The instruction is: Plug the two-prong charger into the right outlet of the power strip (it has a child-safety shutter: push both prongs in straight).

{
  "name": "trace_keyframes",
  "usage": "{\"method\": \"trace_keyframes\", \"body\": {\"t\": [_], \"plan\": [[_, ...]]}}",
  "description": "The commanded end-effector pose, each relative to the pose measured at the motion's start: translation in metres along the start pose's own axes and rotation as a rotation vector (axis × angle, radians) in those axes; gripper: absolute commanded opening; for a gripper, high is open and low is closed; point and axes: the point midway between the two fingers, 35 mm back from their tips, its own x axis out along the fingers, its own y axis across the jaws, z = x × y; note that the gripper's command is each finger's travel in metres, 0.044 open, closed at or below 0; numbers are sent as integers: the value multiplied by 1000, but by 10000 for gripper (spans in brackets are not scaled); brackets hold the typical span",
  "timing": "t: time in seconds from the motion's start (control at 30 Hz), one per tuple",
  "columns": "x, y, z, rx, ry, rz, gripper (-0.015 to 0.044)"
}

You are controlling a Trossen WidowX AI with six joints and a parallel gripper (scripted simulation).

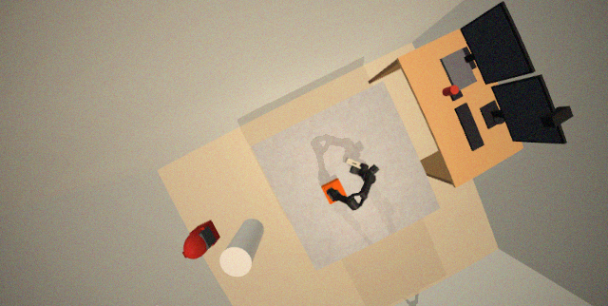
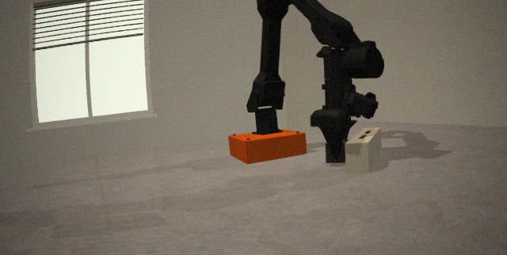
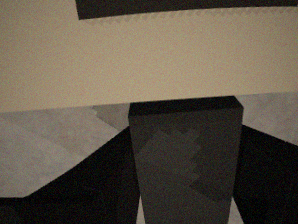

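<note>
The cream power strip [image 1: 352,162] [image 2: 357,159] [image 3: 150,60] stands on the grey mat, with dark openings in its top. My gripper [image 2: 334,144] [image 3: 177,130] points down beside the strip and is shut on the dark charger [image 2: 335,156] [image 3: 186,150]. The charger is low, close to the mat. In the wrist view its prong end meets the strip's edge, with no gap showing. Both prongs are hidden there, so their seating and the outlet holes cannot be seen. Part of a dark opening shows at the top of the wrist view.
The arm's base stands on an orange block [image 2: 277,149] beside the work area. The grey mat [image 1: 290,168] [image 2: 198,215] lies under both. A desk [image 1: 429,78] with monitors stands beyond the mat, and a white cylinder [image 1: 236,261] is on the opposite side.
</note>
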Motion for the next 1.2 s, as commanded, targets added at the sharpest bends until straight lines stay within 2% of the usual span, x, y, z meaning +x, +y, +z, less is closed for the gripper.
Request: {"method": "trace_keyframes", "body": {"t": [0.0, 1.17], "plan": [[-2, -2, 3, 8, -9, -7, 0], [1, 0, -7, 8, -8, -6, 0]]}}
